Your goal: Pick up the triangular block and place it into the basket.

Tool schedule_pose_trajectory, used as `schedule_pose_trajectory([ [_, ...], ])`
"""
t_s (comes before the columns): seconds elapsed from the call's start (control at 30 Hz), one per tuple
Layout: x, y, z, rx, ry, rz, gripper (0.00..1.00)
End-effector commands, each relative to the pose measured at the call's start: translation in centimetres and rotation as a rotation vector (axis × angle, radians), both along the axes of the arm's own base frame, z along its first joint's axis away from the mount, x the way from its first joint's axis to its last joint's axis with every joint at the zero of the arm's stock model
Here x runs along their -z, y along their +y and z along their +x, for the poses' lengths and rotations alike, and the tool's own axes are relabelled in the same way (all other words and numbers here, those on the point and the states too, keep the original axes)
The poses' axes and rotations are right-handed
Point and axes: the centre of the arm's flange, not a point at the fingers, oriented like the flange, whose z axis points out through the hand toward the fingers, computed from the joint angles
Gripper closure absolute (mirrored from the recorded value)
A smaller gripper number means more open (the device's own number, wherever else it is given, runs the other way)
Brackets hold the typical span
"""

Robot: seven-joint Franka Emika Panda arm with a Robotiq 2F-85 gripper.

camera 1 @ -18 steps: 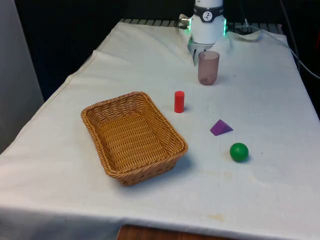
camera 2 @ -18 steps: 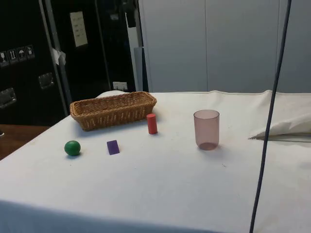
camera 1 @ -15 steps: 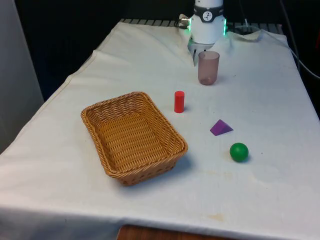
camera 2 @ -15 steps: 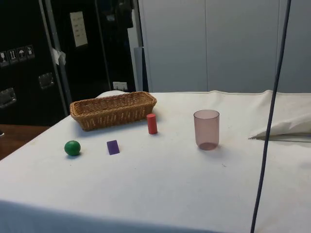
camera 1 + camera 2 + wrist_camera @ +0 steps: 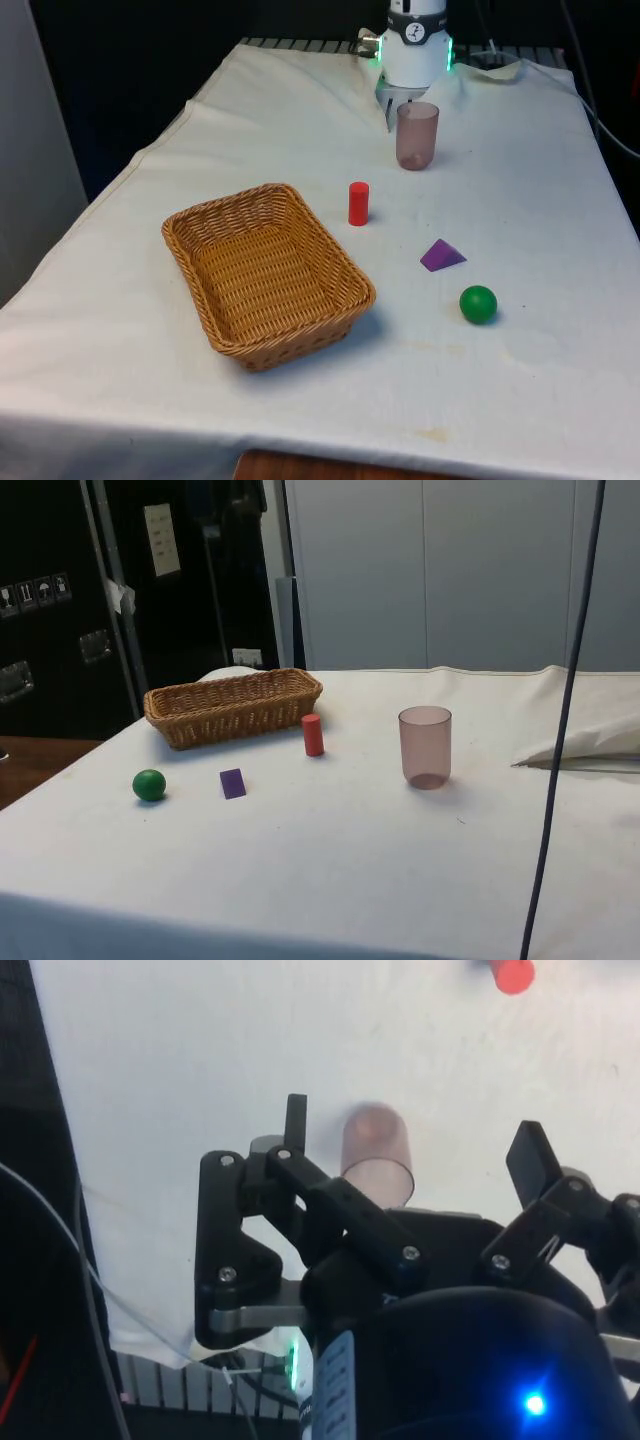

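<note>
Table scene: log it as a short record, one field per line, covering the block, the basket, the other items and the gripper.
target: purple triangular block, resting on the white cloth, untouched
basket: wicker basket, nothing in it
nearest to block: green ball
other items: red cylinder, upright; translucent pink cup, upright
gripper: gripper open, above the cup, holding nothing
task state: block not yet picked up

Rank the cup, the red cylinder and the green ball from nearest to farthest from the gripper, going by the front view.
1. Cup: far end of the table, right under the gripper.
2. Red cylinder: mid-table, beside the basket's far corner.
3. Green ball: nearest the camera, on the front view's right.
</note>
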Motion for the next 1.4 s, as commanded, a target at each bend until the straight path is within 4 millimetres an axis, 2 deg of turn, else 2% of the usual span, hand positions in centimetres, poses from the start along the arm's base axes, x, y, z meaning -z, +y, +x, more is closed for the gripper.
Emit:
schedule_pose_trajectory([
  [0.0, 0.3, 0.1, 0.0, 0.014, -0.017, -0.004, 0.00],
  [0.47, 4.0, 0.7, -0.3, 0.087, -0.052, -0.002, 0.00],
  [0.5, 3.8, 0.8, -0.4, 0.079, -0.045, 0.000, 0.00],
  [0.73, 6.7, 0.7, -0.2, 0.152, -0.058, -0.004, 0.00],
  [0.8, 6.6, 0.8, -0.2, 0.145, -0.051, -0.005, 0.00],
  [1.0, 8.9, 0.7, -0.1, 0.206, -0.064, -0.007, 0.00],
  [1.37, 10.7, 1.2, 0.6, 0.247, -0.066, -0.010, 0.00],
])
